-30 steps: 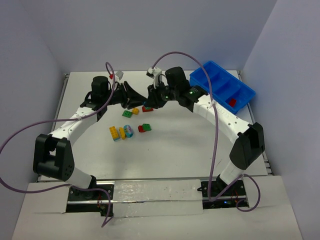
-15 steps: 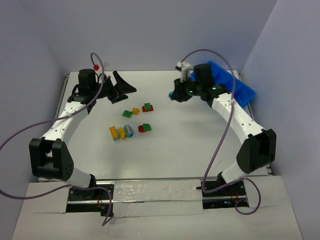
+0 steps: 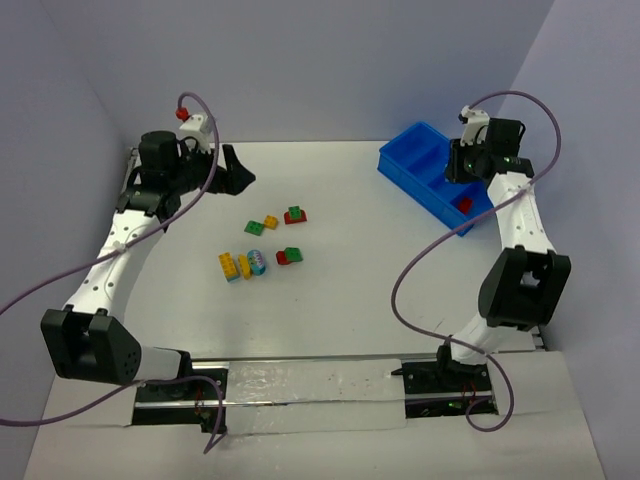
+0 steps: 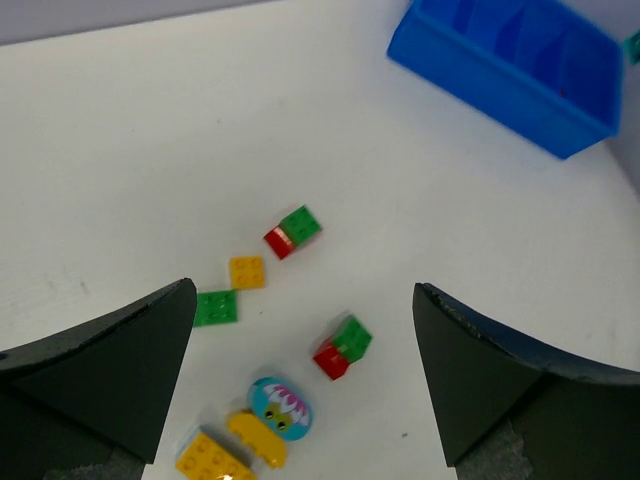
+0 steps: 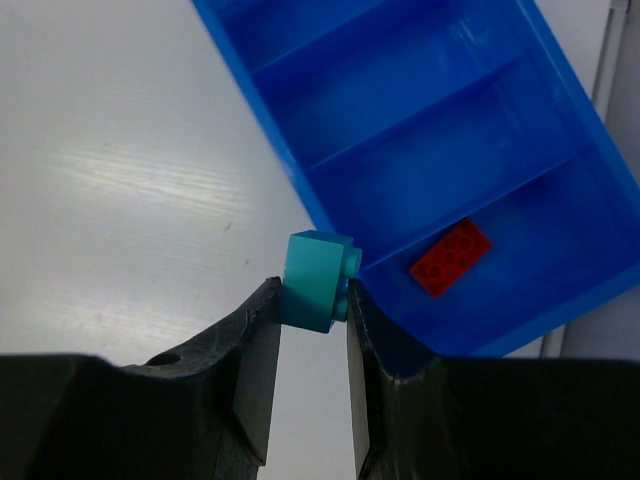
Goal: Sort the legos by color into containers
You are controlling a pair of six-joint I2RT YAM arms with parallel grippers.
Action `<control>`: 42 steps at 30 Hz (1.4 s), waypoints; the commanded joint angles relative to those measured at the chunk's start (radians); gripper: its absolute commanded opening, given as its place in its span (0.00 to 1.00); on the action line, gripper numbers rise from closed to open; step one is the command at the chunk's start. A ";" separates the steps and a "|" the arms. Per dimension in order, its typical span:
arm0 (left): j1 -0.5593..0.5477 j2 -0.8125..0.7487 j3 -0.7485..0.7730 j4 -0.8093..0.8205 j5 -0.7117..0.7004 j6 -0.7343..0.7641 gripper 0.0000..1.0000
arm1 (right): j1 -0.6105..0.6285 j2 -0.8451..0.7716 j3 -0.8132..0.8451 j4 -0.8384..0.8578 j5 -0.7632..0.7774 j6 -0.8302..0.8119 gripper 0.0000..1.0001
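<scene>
A light blue brick (image 5: 318, 280) is being held between the fingers of the right end effector (image 5: 312, 300), which is being kept narrow, closed only as far as the brick allows. The blue bin (image 5: 400, 110) is lying just beyond and beneath its fingertips. The brick is being seen over the bin's near wall, so it cannot be told above which compartment it is hanging. One red brick (image 5: 450, 257) is lying in the compartment just to the right of the held brick. No other brick is being seen in the visible compartments.

The left end effector (image 4: 302, 292) is being held wide open and empty above the bench (image 4: 150, 120). Beneath it, between its two fingers, the unsorted bricks are lying: a red-and-green pair (image 4: 292, 231), a second pair (image 4: 342, 348) nearer to the wrist, a small yellow brick (image 4: 246, 271), a flat green brick (image 4: 215, 307), a printed light blue piece (image 4: 280, 404) and yellow bricks (image 4: 235, 450) closest to the wrist.

The task is being judged as early: one brick is sorted, one is being delivered, and the rest are waiting. The two-colour pairs will probably need to be pulled apart first.
</scene>
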 commanded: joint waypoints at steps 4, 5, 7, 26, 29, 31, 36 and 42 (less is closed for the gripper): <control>-0.019 -0.050 -0.159 0.153 -0.062 0.204 0.99 | -0.006 0.199 0.175 0.020 0.195 0.003 0.00; -0.022 -0.046 -0.155 0.150 -0.068 0.231 0.99 | -0.006 0.225 0.212 0.021 0.217 0.004 0.00; -0.024 -0.034 -0.145 0.153 -0.089 0.246 0.99 | -0.007 0.276 0.277 0.014 0.246 0.007 0.00; -0.025 0.120 -0.058 0.114 -0.098 0.249 0.99 | -0.008 0.551 0.462 0.110 0.423 -0.014 0.05; -0.027 0.114 -0.062 0.124 -0.119 0.243 0.99 | -0.008 0.598 0.484 0.134 0.457 -0.011 0.06; -0.027 0.118 -0.056 0.111 -0.118 0.249 0.99 | -0.006 0.611 0.494 0.140 0.463 -0.013 0.09; -0.027 0.132 -0.046 0.091 -0.095 0.266 0.99 | -0.008 0.656 0.501 0.151 0.494 -0.025 0.21; -0.027 0.147 -0.039 0.088 -0.090 0.272 0.99 | -0.005 0.676 0.524 0.151 0.483 -0.015 0.46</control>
